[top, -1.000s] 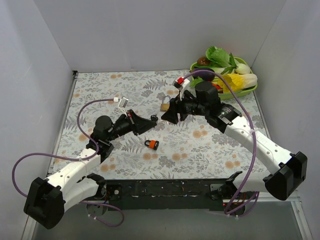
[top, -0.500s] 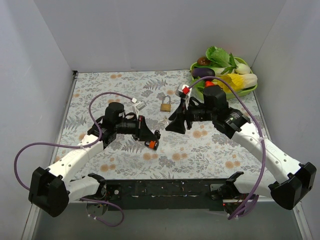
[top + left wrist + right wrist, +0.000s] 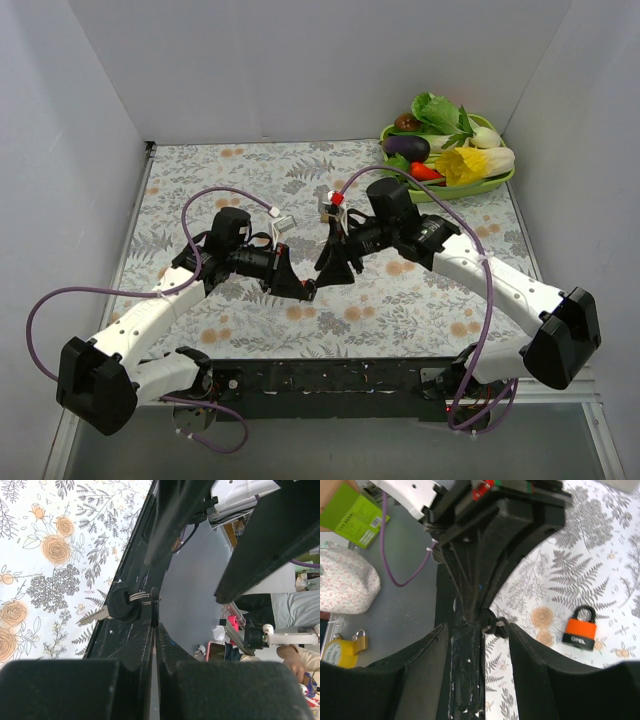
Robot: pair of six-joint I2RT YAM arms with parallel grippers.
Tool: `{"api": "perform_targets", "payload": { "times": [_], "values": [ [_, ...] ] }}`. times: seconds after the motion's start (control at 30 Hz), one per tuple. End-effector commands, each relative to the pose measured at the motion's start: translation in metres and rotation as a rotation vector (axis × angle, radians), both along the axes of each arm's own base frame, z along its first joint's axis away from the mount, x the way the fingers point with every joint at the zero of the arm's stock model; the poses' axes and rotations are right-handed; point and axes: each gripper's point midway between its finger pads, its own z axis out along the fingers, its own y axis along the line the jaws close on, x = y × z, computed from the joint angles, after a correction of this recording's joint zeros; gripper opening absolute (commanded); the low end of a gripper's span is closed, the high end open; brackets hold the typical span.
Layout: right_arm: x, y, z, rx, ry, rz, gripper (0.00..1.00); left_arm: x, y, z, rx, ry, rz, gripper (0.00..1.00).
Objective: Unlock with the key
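Biggest thing here is the floral tablecloth (image 3: 200, 180), which fills the middle of the overhead shot. A green tray (image 3: 500, 181) piled with veggies sits in the upper right corner. Both arms reach in from the bottom corners and meet dead centre.

The left gripper (image 3: 300, 287) is clamped tight. In its own wrist view the key (image 3: 121, 606) hangs at the fingertips by its ring, with the black head mid-frame and the silver blade pointing lower left. The right gripper (image 3: 326, 272) is spread wide, with its two fingers straddling the tip of the left one and not gripping anything as far as I can see.

The orange padlock (image 3: 580, 628) lies flat on the cloth at the right-middle of the right wrist view, shackle up-frame and apart from the key. From overhead I honestly can't make it out, the grippers probably cover it.
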Motion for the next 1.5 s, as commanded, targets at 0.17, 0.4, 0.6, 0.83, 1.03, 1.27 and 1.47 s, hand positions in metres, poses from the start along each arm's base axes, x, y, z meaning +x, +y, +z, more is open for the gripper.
{"api": "perform_targets", "payload": {
  "times": [0.17, 0.4, 0.6, 0.83, 1.03, 1.27, 1.47],
  "values": [
    [-0.018, 0.016, 0.009, 0.084, 0.014, 0.115, 0.56, -0.011, -0.001, 0.026, -0.064, -0.049, -0.069, 0.0],
    [-0.022, 0.024, -0.003, 0.061, 0.038, 0.138, 0.51, -0.012, 0.0, 0.029, -0.062, -0.061, -0.064, 0.0],
    [-0.025, 0.021, -0.01, 0.036, 0.051, 0.14, 0.42, -0.008, 0.001, 0.028, -0.048, -0.083, -0.044, 0.0],
    [-0.027, 0.02, -0.012, 0.028, 0.059, 0.143, 0.22, -0.006, 0.001, 0.03, -0.043, -0.102, -0.033, 0.0],
    [-0.026, 0.021, -0.012, 0.028, 0.054, 0.136, 0.01, -0.002, 0.002, 0.027, -0.024, -0.114, -0.01, 0.0],
    [-0.027, 0.018, -0.012, 0.025, 0.052, 0.135, 0.01, 0.015, 0.004, 0.025, 0.019, -0.175, 0.086, 0.48],
    [-0.001, 0.011, -0.017, -0.03, -0.029, -0.045, 0.01, 0.037, 0.015, 0.023, 0.084, -0.256, 0.249, 0.98]
  ]
}}
